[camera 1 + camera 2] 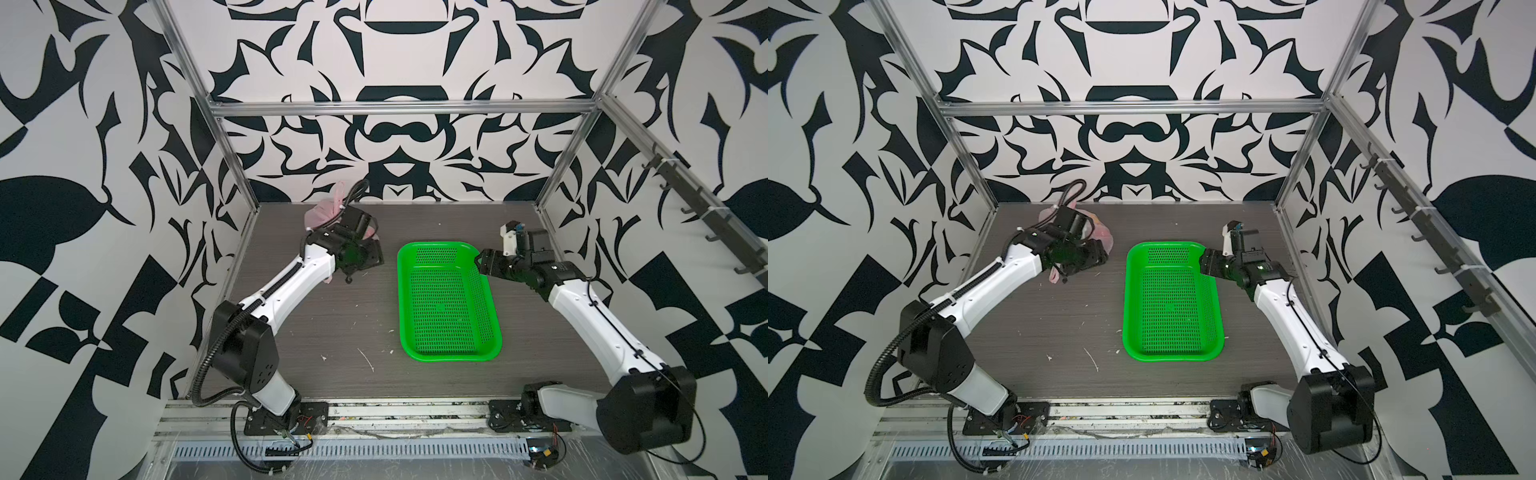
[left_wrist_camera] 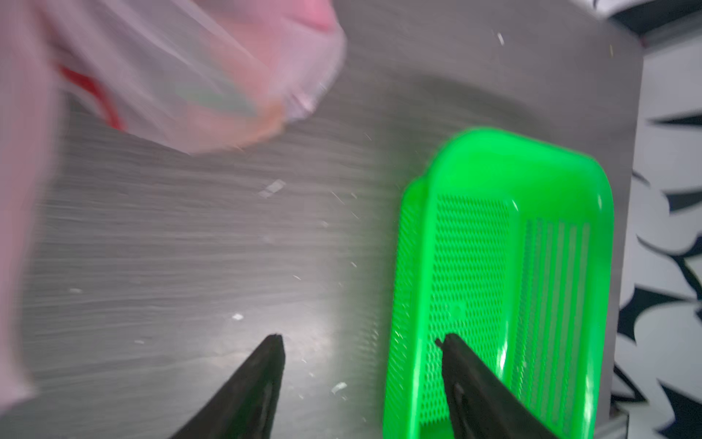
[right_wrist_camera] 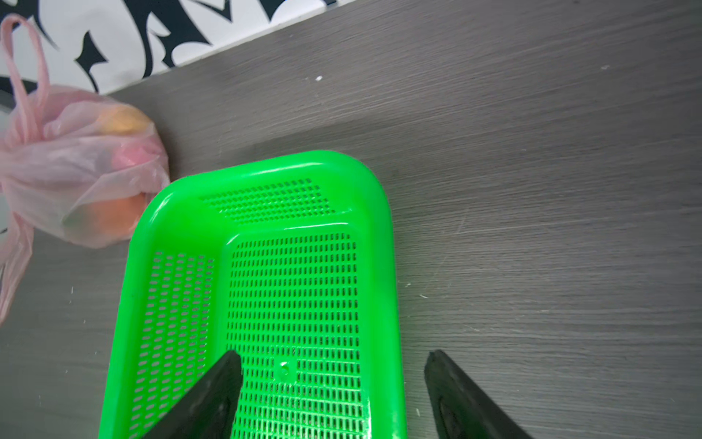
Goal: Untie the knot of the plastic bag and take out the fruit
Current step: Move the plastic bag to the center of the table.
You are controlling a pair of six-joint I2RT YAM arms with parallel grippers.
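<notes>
The plastic bag (image 3: 57, 178), thin translucent pink, lies at the back left of the table beside the basket's far corner. In both top views my left arm covers most of the bag (image 1: 320, 214) (image 1: 1102, 239). Fruit (image 3: 121, 118) shows through the film as yellow-orange, pink and orange shapes. One handle loop (image 3: 22, 57) stands up from a bunched twist, the knot (image 3: 28, 131). My left gripper (image 2: 361, 339) is open and empty just in front of the bag, which is blurred in that view (image 2: 190, 76). My right gripper (image 3: 332, 353) is open and empty over the basket's far right rim.
A green perforated basket (image 1: 453, 356) (image 1: 1171, 357) sits empty right of centre, its long side running front to back. A loose pink strip (image 1: 328, 279) hangs below my left wrist. Metal frame posts and patterned walls close in the back and sides.
</notes>
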